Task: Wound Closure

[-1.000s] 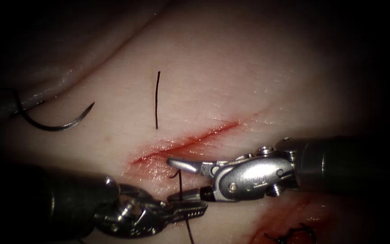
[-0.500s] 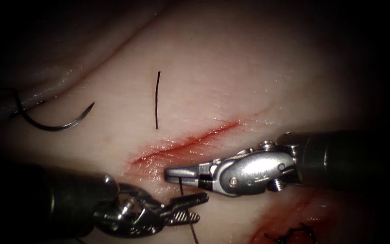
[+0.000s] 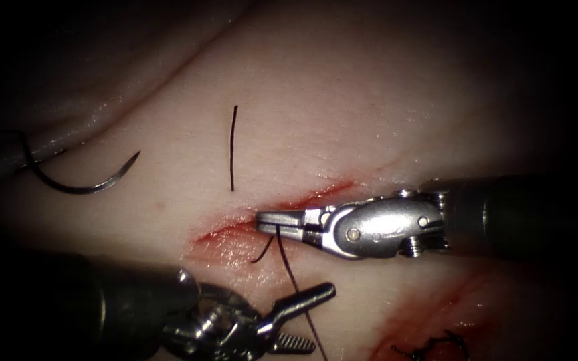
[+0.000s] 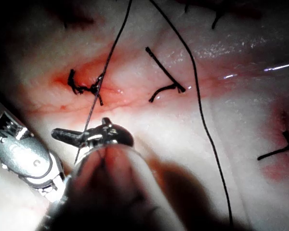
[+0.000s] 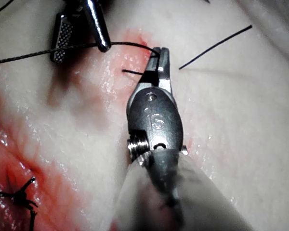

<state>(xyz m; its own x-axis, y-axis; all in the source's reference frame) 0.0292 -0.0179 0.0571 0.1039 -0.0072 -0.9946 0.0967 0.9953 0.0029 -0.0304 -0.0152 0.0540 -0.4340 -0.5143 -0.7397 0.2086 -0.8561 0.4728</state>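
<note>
Endoscope view, read from left to right: the curved needle (image 3: 78, 180) lies free on the tissue (image 3: 342, 100) well left of the cut (image 3: 269, 214), held by neither tool, its point up and to the right and its other end lost in the dark edge, so whether any part sits in the tissue cannot be told; next, a short cut end of thread (image 3: 233, 147) lies straight on the tissue just above the cut; low down, the left arm's tool (image 3: 300, 319) has its jaws spread apart and holds nothing, the thread (image 3: 296, 287) running between them; at the cut's middle the right arm's tool (image 3: 269, 221) has its jaws closed together on the thread, a short tail (image 3: 262, 253) curling down just left of the pinch; red fluid (image 3: 229, 230) lines the cut, and a knotted stitch (image 3: 429, 347) sits in a red patch at lower right. Right wrist view shows the same grip, jaws (image 5: 160, 60) pinched on the thread (image 5: 38, 50)
</note>
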